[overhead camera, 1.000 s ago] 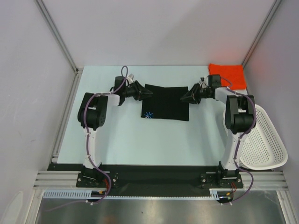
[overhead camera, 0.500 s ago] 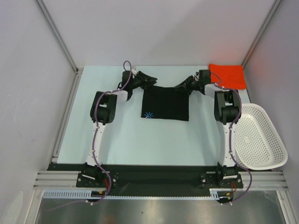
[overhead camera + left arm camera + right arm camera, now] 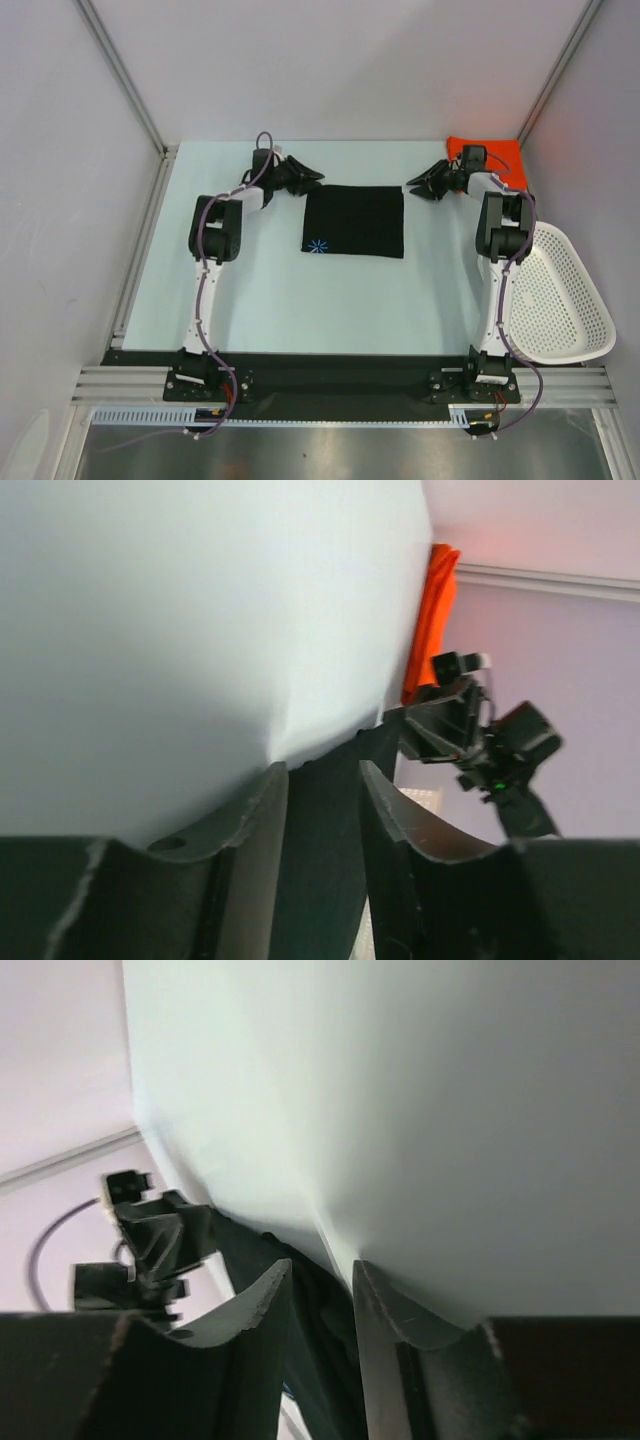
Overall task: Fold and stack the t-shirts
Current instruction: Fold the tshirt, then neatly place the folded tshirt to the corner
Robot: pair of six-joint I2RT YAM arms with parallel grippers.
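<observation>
The black t-shirt [image 3: 354, 222] lies flat in a folded square at mid-table, its pale blue starburst at the near left corner. My left gripper [image 3: 316, 178] hovers just past the shirt's far left corner, open. My right gripper [image 3: 414, 188] is off the far right corner, also open. In the left wrist view the black cloth [image 3: 322, 840] shows through the gap of the gripper [image 3: 322, 768]. The right wrist view likewise shows the cloth [image 3: 316, 1325] beyond its gripper [image 3: 321, 1263]. The orange-red t-shirt [image 3: 492, 160] lies folded in the back right corner, behind the right wrist.
A white mesh basket [image 3: 560, 300] stands at the table's right edge, beside the right arm. Walls and aluminium posts close in the table at the back and both sides. In the left wrist view the orange shirt [image 3: 430, 620] lies by the wall.
Half a second ago both grippers were over the black shirt's far edge. They have drawn apart outward, and the shirt lies flat.
</observation>
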